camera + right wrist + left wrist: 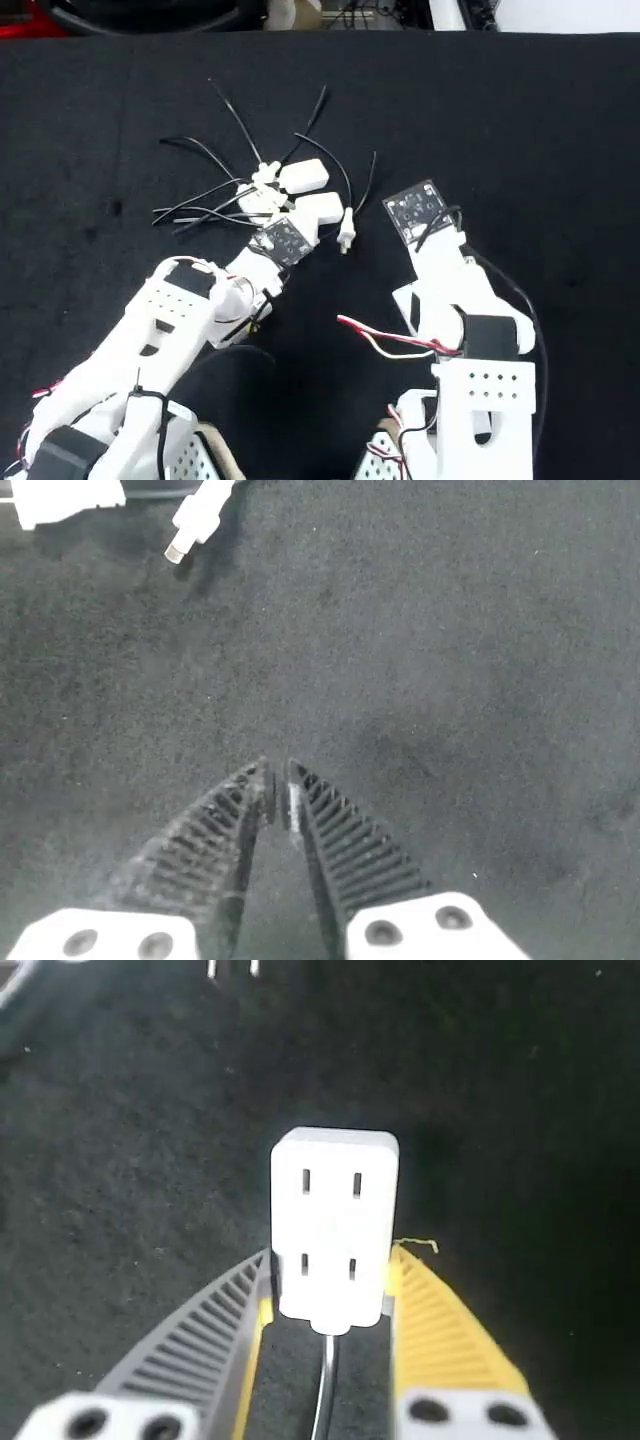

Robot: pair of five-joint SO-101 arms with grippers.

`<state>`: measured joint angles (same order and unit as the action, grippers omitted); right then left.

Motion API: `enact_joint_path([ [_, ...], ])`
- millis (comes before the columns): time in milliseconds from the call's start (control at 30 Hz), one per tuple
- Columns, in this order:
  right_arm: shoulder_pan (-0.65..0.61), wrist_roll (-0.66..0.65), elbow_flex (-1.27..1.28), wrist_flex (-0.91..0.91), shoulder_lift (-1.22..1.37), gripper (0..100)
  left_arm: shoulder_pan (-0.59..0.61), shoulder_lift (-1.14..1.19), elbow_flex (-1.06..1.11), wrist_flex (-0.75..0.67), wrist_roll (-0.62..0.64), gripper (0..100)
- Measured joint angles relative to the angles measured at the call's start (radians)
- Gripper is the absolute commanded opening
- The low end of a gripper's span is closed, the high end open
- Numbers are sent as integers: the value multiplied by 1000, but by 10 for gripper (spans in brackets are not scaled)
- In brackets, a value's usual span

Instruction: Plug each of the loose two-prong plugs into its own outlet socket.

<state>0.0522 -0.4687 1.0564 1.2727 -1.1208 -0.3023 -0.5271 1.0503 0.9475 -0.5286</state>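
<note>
White outlet block (334,1200) clamped in left gripper (328,1295) over bench (540,130); right gripper (279,780) pinched closed, empty, loose plug (190,530) lying near; risk: block twisting in grasp when prongs push, misaligning slots.

even light, soft shadows, outlet (335,1210) overexposed

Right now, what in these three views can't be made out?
1. High view: whether any plug in the white cluster is seated; it is too small and overlapped.
2. Left wrist view: the plug body behind the two prongs, cut off by the top edge.
3. Right wrist view: the white block, cropped by the top edge, so its socket face is unseen.
</note>
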Motion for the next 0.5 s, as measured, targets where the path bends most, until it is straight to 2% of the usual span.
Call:
enact_joint_path([
  [167,0,0,0,0,0,22,2,0,0,0,8,377],
  [367,-18,29,0,-32,-3,22,69,-15,-25,25,14,350],
  [500,-44,120,0,-169,5,22,126,-153,-114,216,87,350],
])
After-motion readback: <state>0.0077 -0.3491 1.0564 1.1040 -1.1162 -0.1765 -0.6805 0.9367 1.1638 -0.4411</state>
